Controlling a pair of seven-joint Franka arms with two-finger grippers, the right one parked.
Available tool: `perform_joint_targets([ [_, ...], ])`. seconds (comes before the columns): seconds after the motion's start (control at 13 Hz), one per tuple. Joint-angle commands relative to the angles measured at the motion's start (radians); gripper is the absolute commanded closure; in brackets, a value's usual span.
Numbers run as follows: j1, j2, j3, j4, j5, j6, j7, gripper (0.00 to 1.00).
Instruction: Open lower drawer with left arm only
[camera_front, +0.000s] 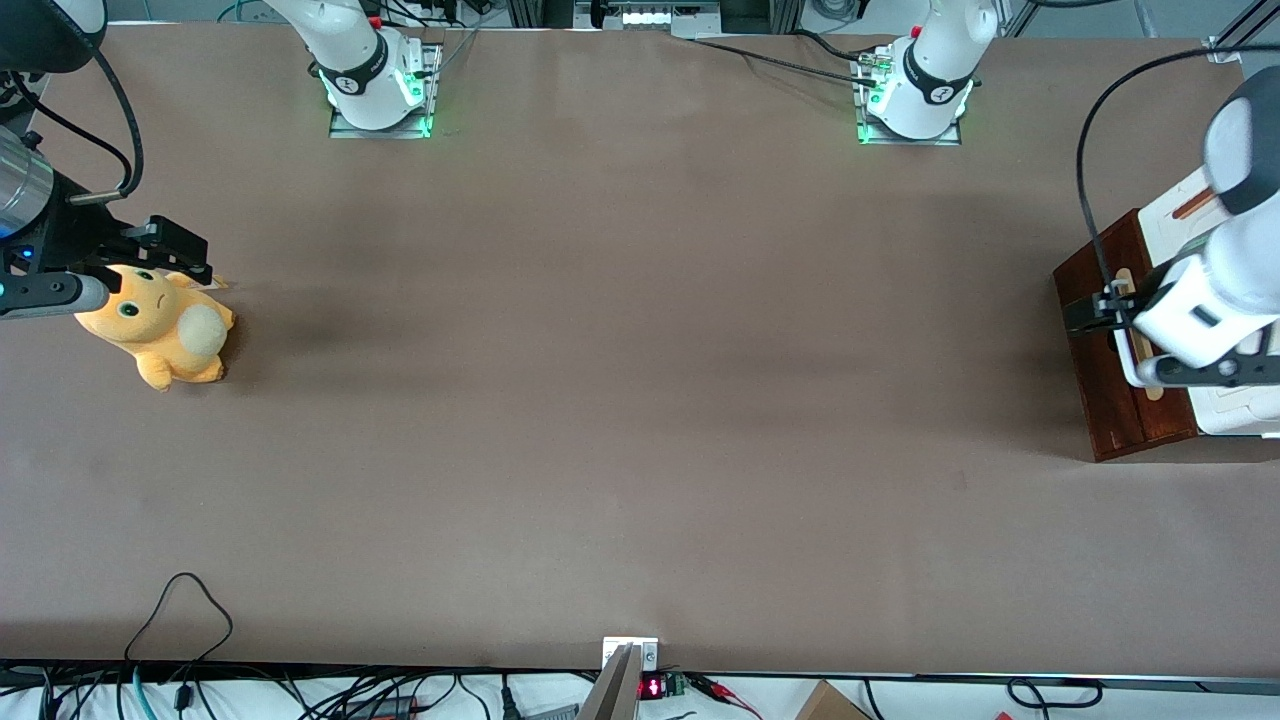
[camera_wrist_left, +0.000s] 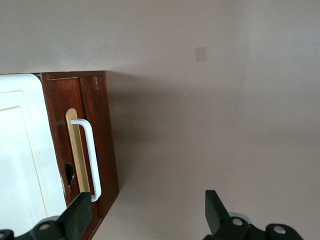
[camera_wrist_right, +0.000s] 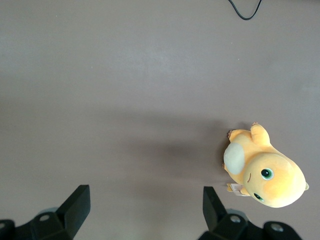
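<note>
Brown desk lies bare nearest the camera, with the lower drawer at its working arm's end, about 3 o'clock in the front view, its dark red-brown front and white handle shut under the white cabinet top. Above the handle hangs the left arm, its claw spread wide and holding nothing, one fingertip over the handle's end.

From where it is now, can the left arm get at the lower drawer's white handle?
Probably yes. The end effector hangs open well above the lower drawer, one finger over the end of the white handle. Nothing lies between them, and the brown table in front of the drawer gives room to pull.
</note>
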Motion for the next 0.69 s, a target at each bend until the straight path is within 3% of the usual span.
perform_joint_targets([
  [0.0, -0.033, 0.056, -0.002, 0.027, 0.073, -0.029, -0.056, 0.00],
  [0.15, -0.033, 0.081, -0.002, -0.008, 0.122, -0.037, -0.076, 0.00],
  [0.62, -0.085, 0.094, -0.005, -0.151, 0.395, -0.034, -0.087, 0.00],
])
